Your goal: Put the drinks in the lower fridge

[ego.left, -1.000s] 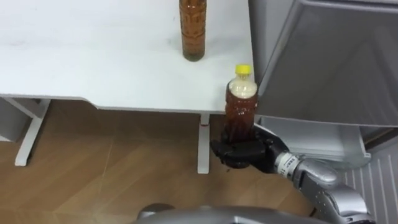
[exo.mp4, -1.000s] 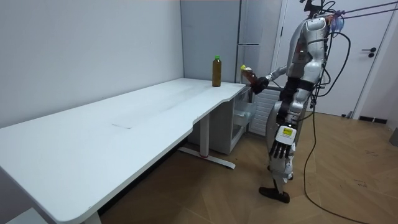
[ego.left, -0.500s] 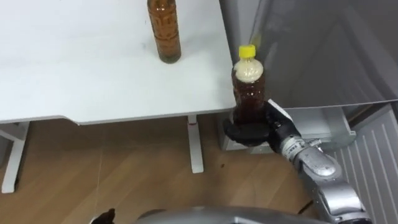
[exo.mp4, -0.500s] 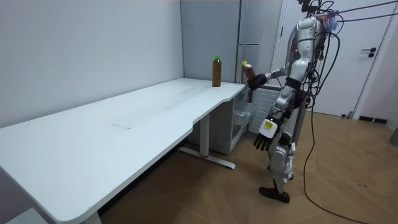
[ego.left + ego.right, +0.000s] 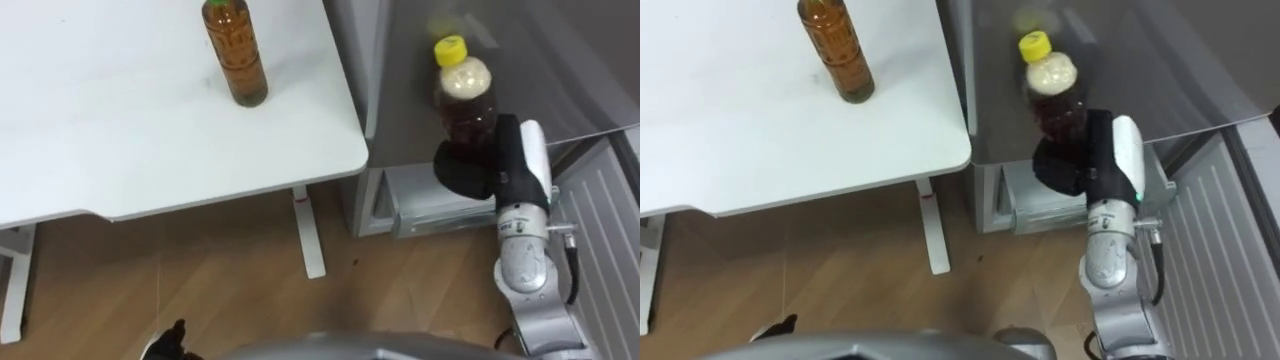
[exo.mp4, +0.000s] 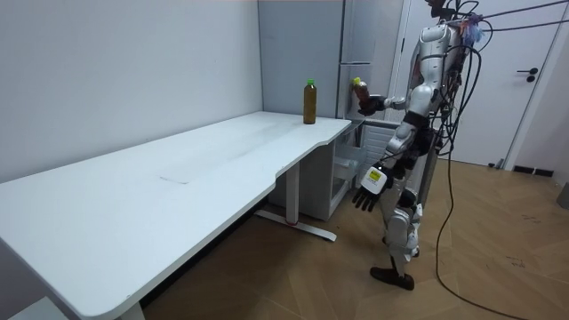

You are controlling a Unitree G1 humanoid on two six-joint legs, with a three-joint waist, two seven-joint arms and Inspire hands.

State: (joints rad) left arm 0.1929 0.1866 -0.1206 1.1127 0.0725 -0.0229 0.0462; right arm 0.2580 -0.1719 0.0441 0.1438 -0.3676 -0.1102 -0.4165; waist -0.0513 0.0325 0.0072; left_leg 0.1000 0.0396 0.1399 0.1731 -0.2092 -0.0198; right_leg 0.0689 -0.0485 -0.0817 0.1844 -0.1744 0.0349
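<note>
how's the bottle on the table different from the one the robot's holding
The table bottle stands free on the white table; the held bottle is gripped low by the right robot hand in front of the fridge. The table bottle has a green cap and looks taller and slimmer; the held bottle has a yellow cap and a rounder body. Both hold brown drink.
</note>
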